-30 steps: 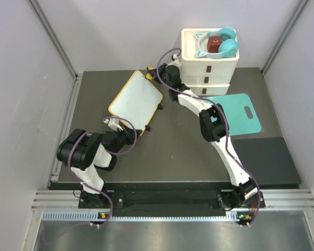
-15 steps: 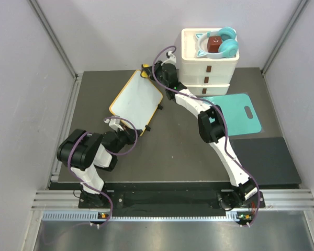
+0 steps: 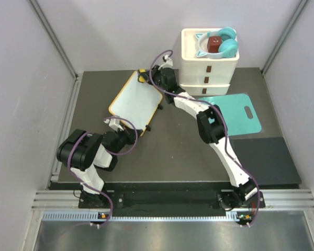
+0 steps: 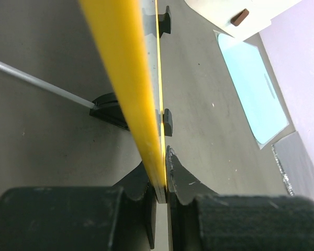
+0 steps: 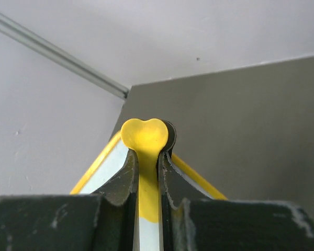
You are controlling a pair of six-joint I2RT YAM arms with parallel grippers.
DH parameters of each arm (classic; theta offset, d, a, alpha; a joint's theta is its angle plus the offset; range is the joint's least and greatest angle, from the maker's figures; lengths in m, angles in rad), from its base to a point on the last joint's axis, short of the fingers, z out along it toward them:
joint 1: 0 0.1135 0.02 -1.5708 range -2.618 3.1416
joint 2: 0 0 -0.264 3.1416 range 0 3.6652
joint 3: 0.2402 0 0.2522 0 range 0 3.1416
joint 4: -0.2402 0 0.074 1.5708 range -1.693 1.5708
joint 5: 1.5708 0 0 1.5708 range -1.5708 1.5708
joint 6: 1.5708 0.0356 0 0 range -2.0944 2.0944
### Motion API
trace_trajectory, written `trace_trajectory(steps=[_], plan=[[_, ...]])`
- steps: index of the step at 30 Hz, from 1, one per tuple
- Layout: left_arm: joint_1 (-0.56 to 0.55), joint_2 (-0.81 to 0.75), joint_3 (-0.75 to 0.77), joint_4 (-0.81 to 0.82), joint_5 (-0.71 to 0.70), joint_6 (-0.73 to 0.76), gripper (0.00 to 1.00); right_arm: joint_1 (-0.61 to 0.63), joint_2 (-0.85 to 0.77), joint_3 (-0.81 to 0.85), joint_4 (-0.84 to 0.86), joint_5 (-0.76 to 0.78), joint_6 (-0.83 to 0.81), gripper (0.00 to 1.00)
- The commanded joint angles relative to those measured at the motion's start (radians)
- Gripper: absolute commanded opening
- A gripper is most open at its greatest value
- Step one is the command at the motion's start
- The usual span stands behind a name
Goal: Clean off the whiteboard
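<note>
The whiteboard [image 3: 136, 102] sits at the far left of the table [image 3: 178, 151], its long axis running near-left to far-right (its face looks blank). The right gripper [image 3: 146, 77] is holding a yellow eraser at its far corner, and the left gripper [image 3: 132, 132] is pinched onto the near frame edge, so the board spans between them

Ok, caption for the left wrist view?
Left gripper clamped on the yellow edge of the whiteboard, teal cutting board lying beyond.
</note>
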Motion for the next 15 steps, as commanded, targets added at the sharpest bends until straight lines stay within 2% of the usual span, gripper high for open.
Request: trace_trajectory(steps=[1, 7, 11, 15], plan=[[-0.040, 0.002, -0.017, -0.117, 0.129, 0.113, 0.00, 0.061, -0.060, -0.094, -0.065, -0.130, -0.071, 0.00], [-0.043, 0.000, -0.019, -0.115, 0.126, 0.116, 0.00, 0.142, -0.149, -0.163, -0.133, -0.186, -0.203, 0.00], [-0.044, 0.002, -0.016, -0.118, 0.122, 0.116, 0.00, 0.198, -0.209, -0.278, -0.120, -0.224, -0.205, 0.00], [-0.044, 0.000, -0.017, -0.103, 0.125, 0.118, 0.00, 0.233, -0.230, -0.349, -0.201, -0.265, -0.224, 0.00]])
